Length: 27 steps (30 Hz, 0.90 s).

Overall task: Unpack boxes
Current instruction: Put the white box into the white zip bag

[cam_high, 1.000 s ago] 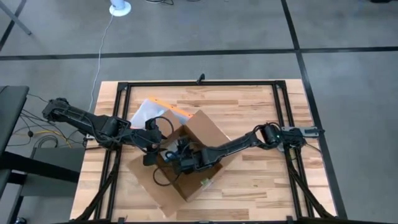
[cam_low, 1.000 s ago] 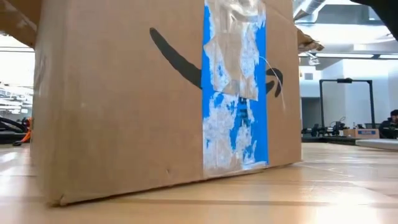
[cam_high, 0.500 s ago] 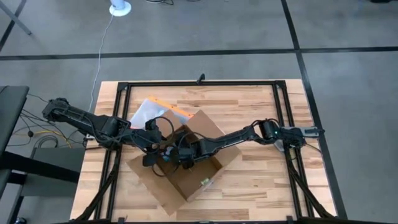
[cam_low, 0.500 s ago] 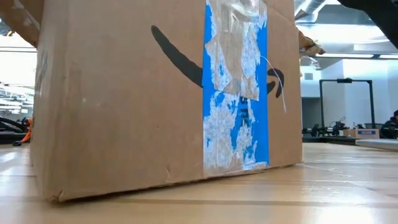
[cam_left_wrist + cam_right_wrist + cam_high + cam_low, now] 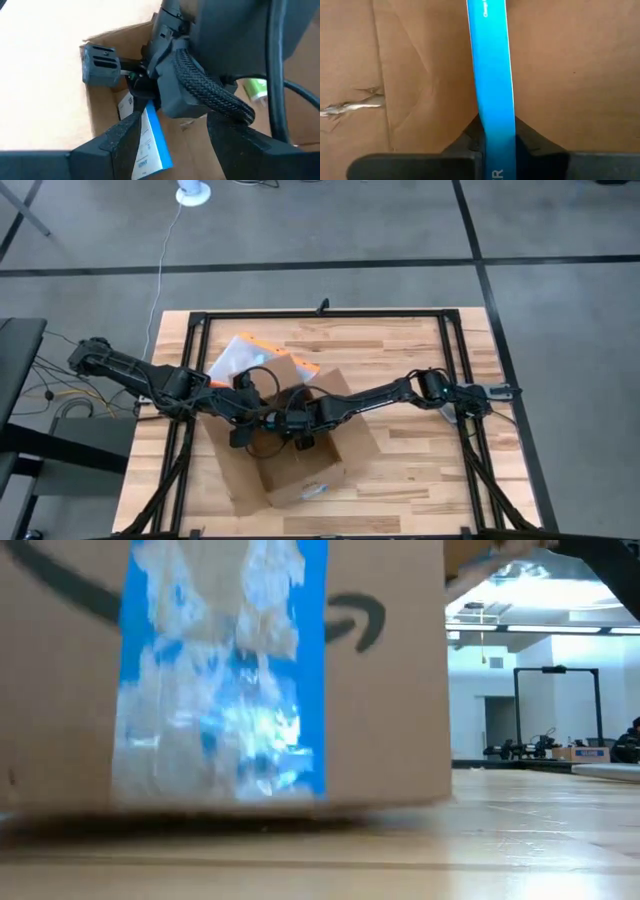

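Inside the cardboard shipping box (image 5: 300, 465), right gripper (image 5: 291, 427) pinches a thin blue-edged packet (image 5: 491, 75); left gripper (image 5: 247, 423) alongside, fingers spread, empty.

we see a wooden desk (image 5: 400, 350) edged by a black frame (image 5: 450, 350), and on it a clear pouch with an orange edge (image 5: 238, 355) lying flat toward the far left. a white round base (image 5: 193, 193) and its cable stand on the grey floor (image 5: 330, 225) beyond.
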Available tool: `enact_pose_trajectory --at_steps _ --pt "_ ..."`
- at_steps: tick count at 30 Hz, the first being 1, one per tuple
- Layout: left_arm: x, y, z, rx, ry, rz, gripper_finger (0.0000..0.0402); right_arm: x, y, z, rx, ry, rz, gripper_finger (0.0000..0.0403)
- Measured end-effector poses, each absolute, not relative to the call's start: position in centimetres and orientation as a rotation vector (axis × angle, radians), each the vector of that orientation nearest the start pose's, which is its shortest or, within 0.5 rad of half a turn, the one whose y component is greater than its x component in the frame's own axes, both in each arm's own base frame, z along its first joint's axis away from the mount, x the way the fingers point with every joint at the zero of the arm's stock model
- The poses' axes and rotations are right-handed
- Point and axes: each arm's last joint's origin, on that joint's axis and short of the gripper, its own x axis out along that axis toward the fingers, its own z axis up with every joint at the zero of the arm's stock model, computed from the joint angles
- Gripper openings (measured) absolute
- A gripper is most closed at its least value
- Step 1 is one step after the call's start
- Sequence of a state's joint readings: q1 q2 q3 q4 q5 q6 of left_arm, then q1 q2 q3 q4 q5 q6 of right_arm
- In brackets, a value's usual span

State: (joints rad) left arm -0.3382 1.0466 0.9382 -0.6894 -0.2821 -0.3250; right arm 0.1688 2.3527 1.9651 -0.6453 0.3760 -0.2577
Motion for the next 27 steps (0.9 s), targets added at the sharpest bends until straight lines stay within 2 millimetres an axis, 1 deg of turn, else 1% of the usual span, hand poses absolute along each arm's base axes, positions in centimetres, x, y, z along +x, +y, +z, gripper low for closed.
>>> enact_pose_trajectory --at_steps 1,3,5,7,9,11,12,15,17,19,22,23,25,27 --pt "19.6 -6.0 29.7 -0.066 0.757 0.071 0.0212 49.7 7.7 17.8 -0.51 1.025 -0.05 0.0026" --pt "19.6 -6.0 29.7 -0.071 0.754 0.072 0.0212 49.5 8.5 19.6 -0.521 1.004 -0.052 0.0026" --pt "19.6 -6.0 29.7 -0.086 0.754 0.078 0.0212 48.9 9.2 22.1 -0.526 0.983 -0.072 0.0026" --pt "19.5 -6.0 29.7 -0.087 0.762 0.081 0.0212 47.8 9.8 24.6 -0.533 0.977 -0.108 0.0026" --pt "19.5 -6.0 30.0 -0.102 0.763 0.09 0.0212 46.4 10.5 26.7 -0.551 0.984 -0.147 0.0026" --pt "18.8 -5.8 30.6 -0.086 0.827 0.106 0.0212 44.9 10.9 28.5 -0.546 0.985 -0.197 0.0026" --pt "18.5 -5.7 30.9 -0.082 0.855 0.112 0.0212 44.0 11.0 29.9 -0.525 0.968 -0.218 0.0026" --pt "18.1 -5.9 32.8 -0.119 0.856 0.118 0.0212 40.7 11.3 34.4 -0.448 0.902 -0.286 0.0026" --pt "17.5 -6.2 33.6 -0.132 0.873 0.113 0.021 38.9 11.4 36.5 -0.403 0.86 -0.329 0.0026" --pt "17.2 -6.8 34.5 -0.169 0.865 0.097 0.0208 37.7 11.6 37.3 -0.405 0.863 -0.348 0.0026" --pt "16.2 -7.5 35.3 -0.197 0.925 0.095 0.0204 36.0 11.4 38.3 -0.439 0.89 -0.362 0.0026" --pt "15.9 -7.9 35.3 -0.204 0.966 0.084 0.0204 35.3 11.1 38.8 -0.447 0.897 -0.368 0.0026" --pt "15.0 -8.6 34.6 -0.223 1.116 0.063 0.0204 34.1 10.6 39.6 -0.475 0.922 -0.386 0.0025" --pt "14.4 -9.3 34.1 -0.291 1.239 0.064 0.0204 33.4 10.1 39.8 -0.506 0.96 -0.389 0.0025"
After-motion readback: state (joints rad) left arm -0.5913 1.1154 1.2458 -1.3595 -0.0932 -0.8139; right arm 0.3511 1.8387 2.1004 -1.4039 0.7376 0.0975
